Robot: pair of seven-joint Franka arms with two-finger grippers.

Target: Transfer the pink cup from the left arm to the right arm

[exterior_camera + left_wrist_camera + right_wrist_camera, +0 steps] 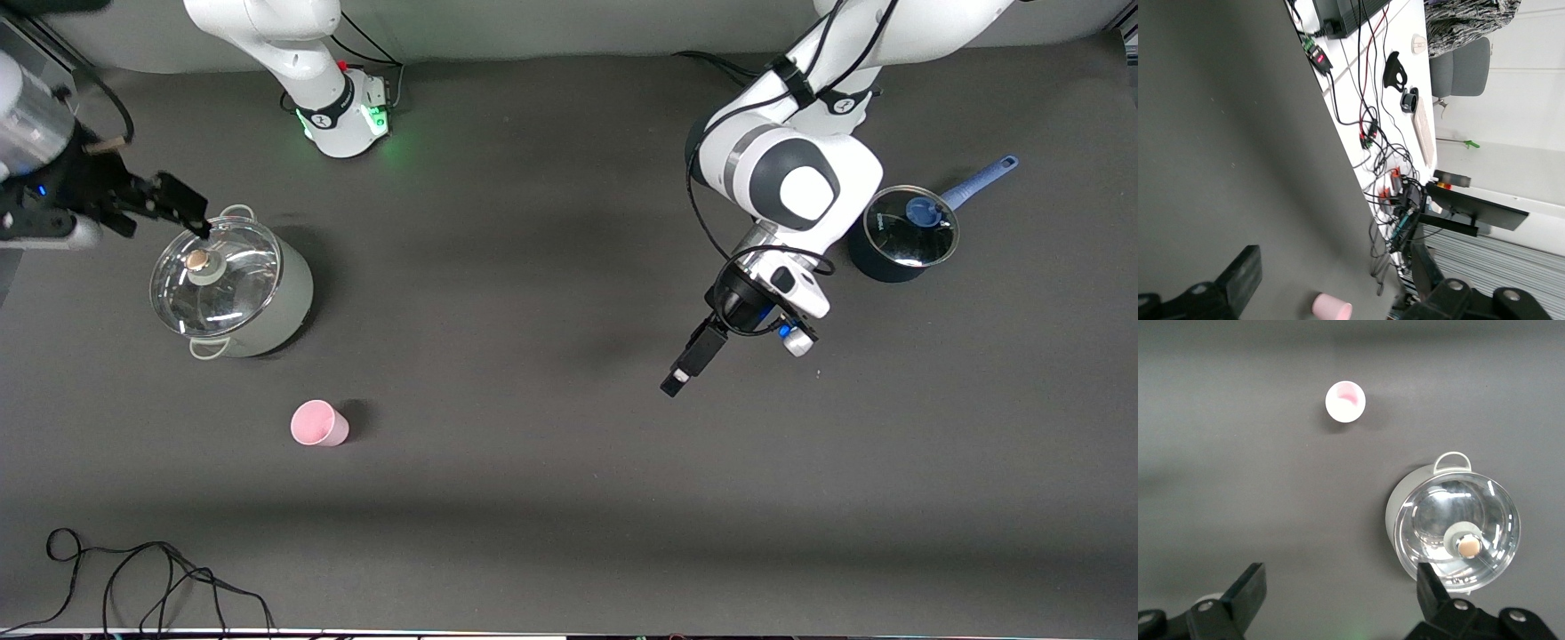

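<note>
Your pink cup stands upright on the surface, mouth up, toward the right arm's end and nearer the front camera than the lidded steel pot; no fingers touch it. That fits either a cup waiting to be picked up by the left arm or one set down after the hand-over, and you cannot settle which from here. The left gripper hangs over bare surface well apart from the cup, near the blue saucepan; its fingers stand wide apart with nothing between them. The right gripper is over the pot's rim, fingers also spread wide and holding nothing. If the left arm goes for the cup, watch the long reach across: the cup is light and tapered, so a glancing finger could tip it or send it rolling. If the right arm drops from where it is, its fingers could strike the glass lid or its knob. Much of the right arm is cut off at the front view's edge, and the left wrist view catches only a sliver of the cup.
</note>
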